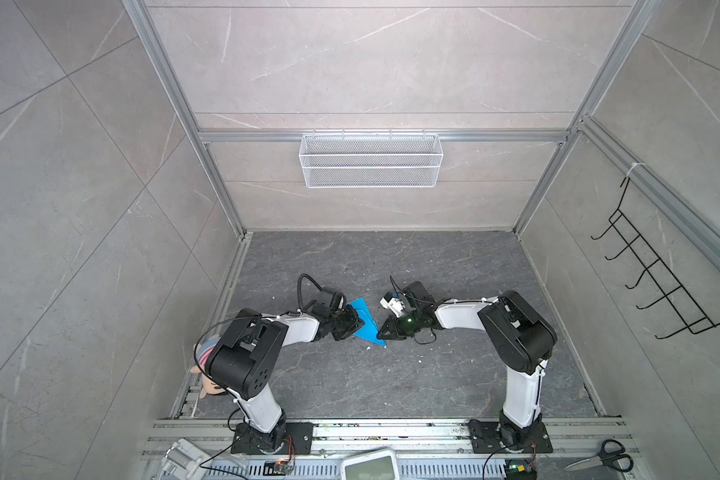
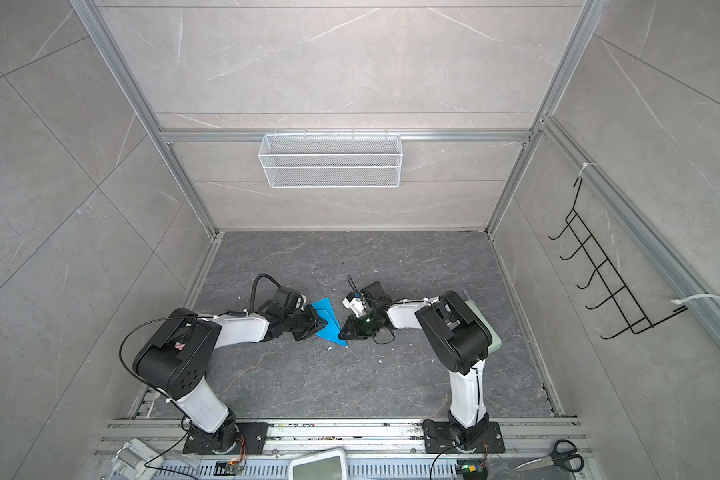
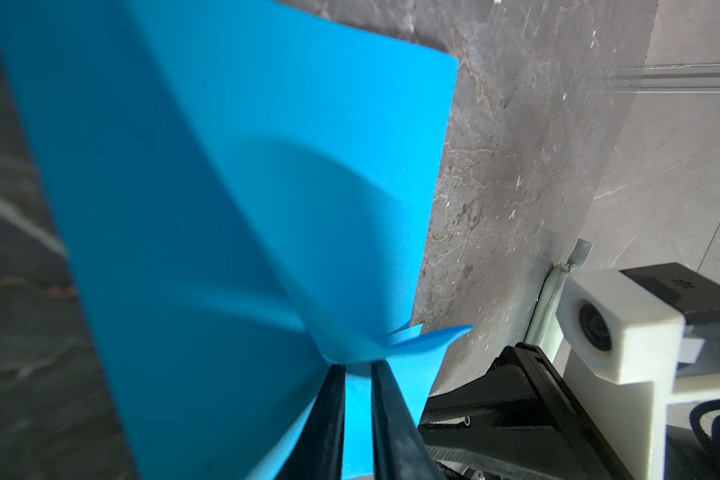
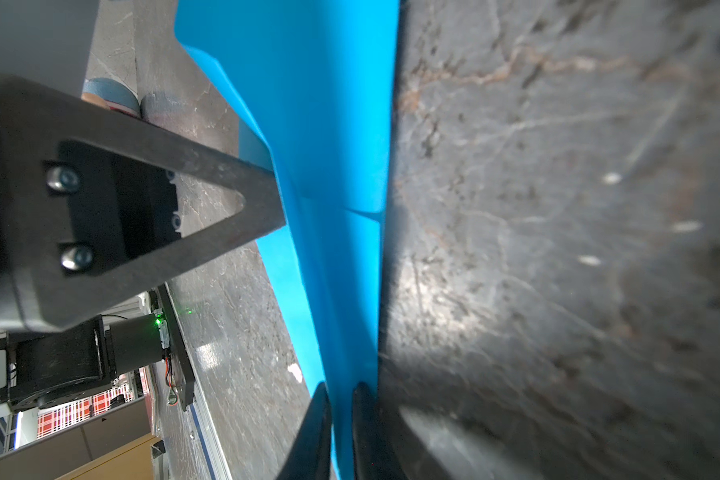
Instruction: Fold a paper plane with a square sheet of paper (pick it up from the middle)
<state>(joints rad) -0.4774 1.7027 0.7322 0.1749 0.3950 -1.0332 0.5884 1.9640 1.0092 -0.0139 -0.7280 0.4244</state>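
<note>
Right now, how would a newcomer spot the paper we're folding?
On the dark grey tabletop, look near the middle, where the left tool and right tool meet. Both pinch the paper: a folded, pointed sheet, the only bright blue thing there.

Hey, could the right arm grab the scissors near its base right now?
Probably not yet: nothing blocks the path to the scissors, but the right pincer is shut on the blue paper, which the left pincer also grips.
</note>
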